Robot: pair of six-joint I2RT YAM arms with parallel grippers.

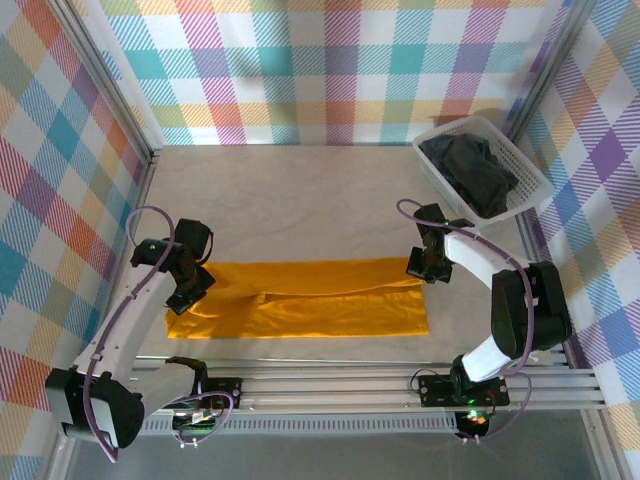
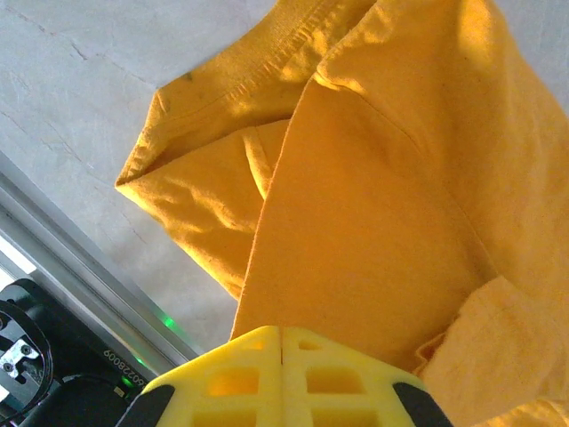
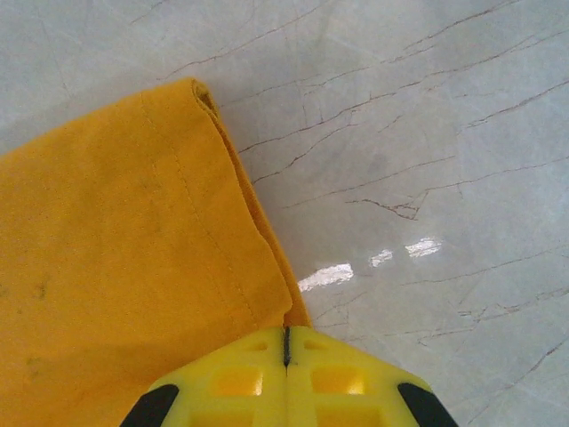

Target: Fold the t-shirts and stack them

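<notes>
Both pairs of yellow fingers are pressed tight together. The left gripper (image 2: 283, 340) pinches the left end of the mustard-orange t-shirt (image 1: 300, 305), and the right gripper (image 3: 286, 342) pinches its far right hem. The shirt lies in a long folded strip on the table (image 1: 300, 200), and the black t-shirt (image 1: 470, 170) sits bunched in the white basket (image 1: 531, 186) at the far right.

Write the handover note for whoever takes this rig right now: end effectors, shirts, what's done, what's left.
Left end effector: shut, apparently pinching the left end of the mustard-orange t-shirt.
Right end effector: shut on the hem at that shirt's right end.
The orange shirt lies on the table, folded into a long strip. The black t-shirt sits crumpled in the white basket at the far right.
Done: lengthwise fold of the orange shirt.
Left: finish folding it, take out and fold the black one, stack both.
</notes>
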